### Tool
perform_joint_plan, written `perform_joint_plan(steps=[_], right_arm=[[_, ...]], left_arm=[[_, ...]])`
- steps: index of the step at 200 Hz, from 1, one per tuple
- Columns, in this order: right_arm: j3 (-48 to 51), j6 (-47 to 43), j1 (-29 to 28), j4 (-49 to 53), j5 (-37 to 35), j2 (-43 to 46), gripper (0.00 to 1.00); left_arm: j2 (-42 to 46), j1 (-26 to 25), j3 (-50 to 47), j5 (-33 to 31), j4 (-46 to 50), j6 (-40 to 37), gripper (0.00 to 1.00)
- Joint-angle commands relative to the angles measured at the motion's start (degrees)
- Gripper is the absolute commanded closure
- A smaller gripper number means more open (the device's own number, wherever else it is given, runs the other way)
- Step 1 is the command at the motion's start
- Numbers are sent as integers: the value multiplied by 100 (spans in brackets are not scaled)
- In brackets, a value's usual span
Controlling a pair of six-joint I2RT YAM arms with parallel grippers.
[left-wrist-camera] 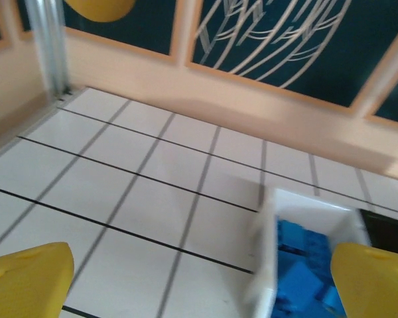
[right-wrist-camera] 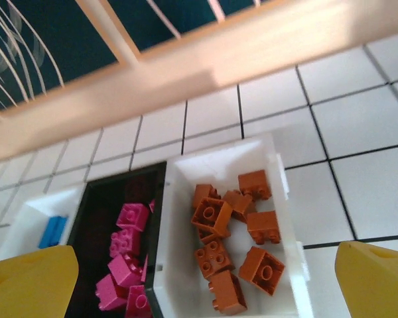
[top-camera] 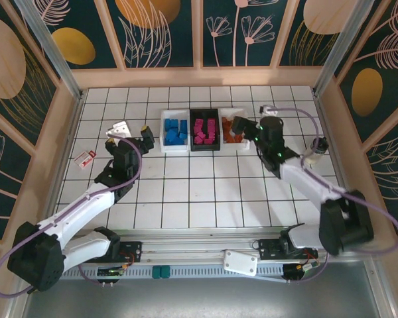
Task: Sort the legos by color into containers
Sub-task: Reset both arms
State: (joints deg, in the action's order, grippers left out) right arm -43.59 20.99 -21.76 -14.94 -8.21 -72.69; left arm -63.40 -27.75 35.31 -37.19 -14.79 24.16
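Observation:
Three trays stand in a row at the back. The left white tray (top-camera: 174, 149) (left-wrist-camera: 272, 225) holds blue legos (top-camera: 176, 130) (left-wrist-camera: 298, 265). Pink legos (top-camera: 204, 130) (right-wrist-camera: 123, 248) lie in the black tray (top-camera: 192, 129) (right-wrist-camera: 119, 192). Orange-brown legos (top-camera: 233, 132) (right-wrist-camera: 235, 228) fill the right white tray (top-camera: 229, 110) (right-wrist-camera: 219, 156). My left gripper (top-camera: 146, 135) (left-wrist-camera: 202, 291) hovers open just left of the blue tray, with nothing between its fingers. Over the orange tray, my right gripper (top-camera: 244, 126) (right-wrist-camera: 205, 291) is open and holds nothing.
A small white-and-red card (top-camera: 85, 158) lies on the tiles at the far left. A white camera mount sits near the left gripper. Wooden walls (top-camera: 199, 76) enclose the tiled floor on three sides.

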Motion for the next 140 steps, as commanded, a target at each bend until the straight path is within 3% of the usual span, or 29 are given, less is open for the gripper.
perform_joint_plan(steps=[1, 36, 78, 109, 140], right_arm=[[809, 138, 28, -516, -859, 712, 1], [1449, 457, 43, -604, -1580, 1342, 1], [1204, -37, 62, -352, -2083, 1375, 1], [1343, -579, 240, -543, -2044, 1513, 1], [2165, -1521, 516, -2033, -1836, 1723, 1]], left_arm=[[-462, 306, -275, -368, -1045, -508, 2], [-1419, 775, -445, -541, -1983, -1353, 2], [-1474, 1491, -782, 254, -2693, -1860, 1], [-1873, 1649, -1156, 428, -3359, -2123, 1], [-2074, 1739, -1363, 988, -4136, -2386, 2]])
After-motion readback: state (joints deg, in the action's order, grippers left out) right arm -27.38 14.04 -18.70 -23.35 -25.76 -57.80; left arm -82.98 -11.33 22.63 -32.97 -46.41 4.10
